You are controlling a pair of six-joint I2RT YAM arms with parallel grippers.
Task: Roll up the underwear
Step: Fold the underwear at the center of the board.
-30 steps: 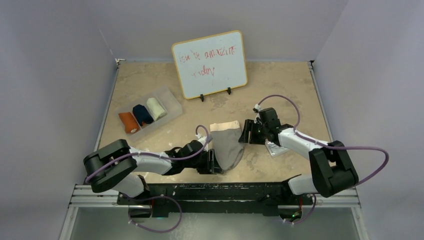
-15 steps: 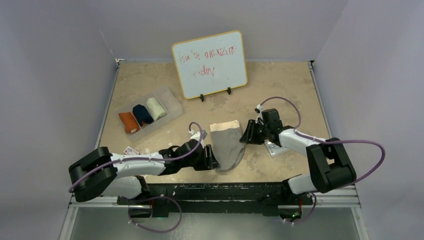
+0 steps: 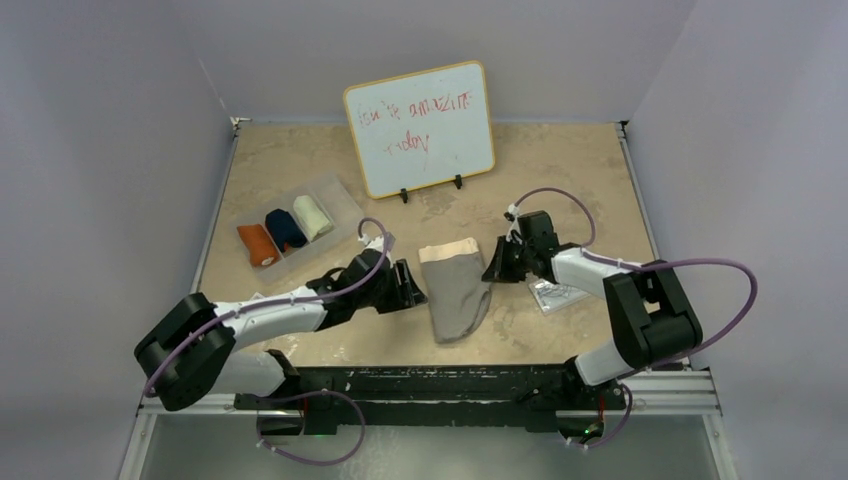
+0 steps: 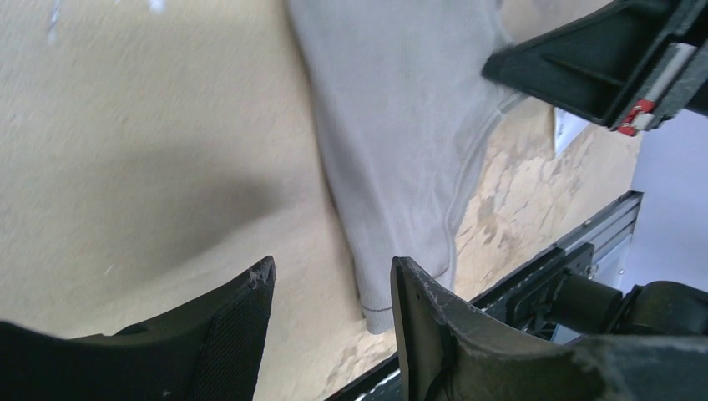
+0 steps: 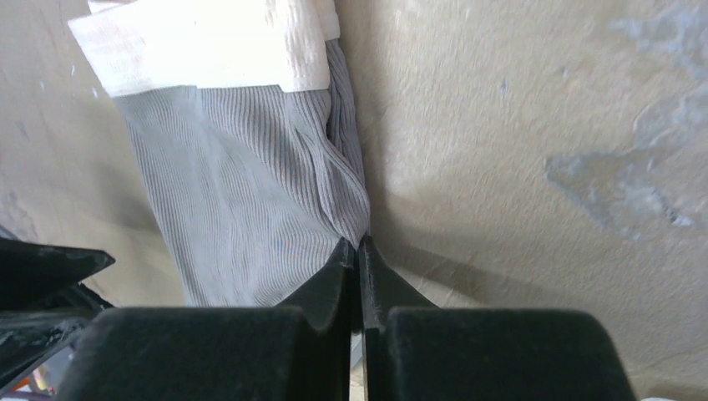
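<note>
Right wrist view: right gripper (image 5: 359,247) is clenched on a thin edge of the grey underwear (image 5: 242,200), left gripper (image 4: 331,267) spread empty; slip-out is judged likely under pull.

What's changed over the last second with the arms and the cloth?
The left gripper left the grey underwear's near-left corner and moved farther up the table, open. The right gripper closed, apparently pinching its right edge. The underwear, the rolls and the whiteboard stayed put.
</note>
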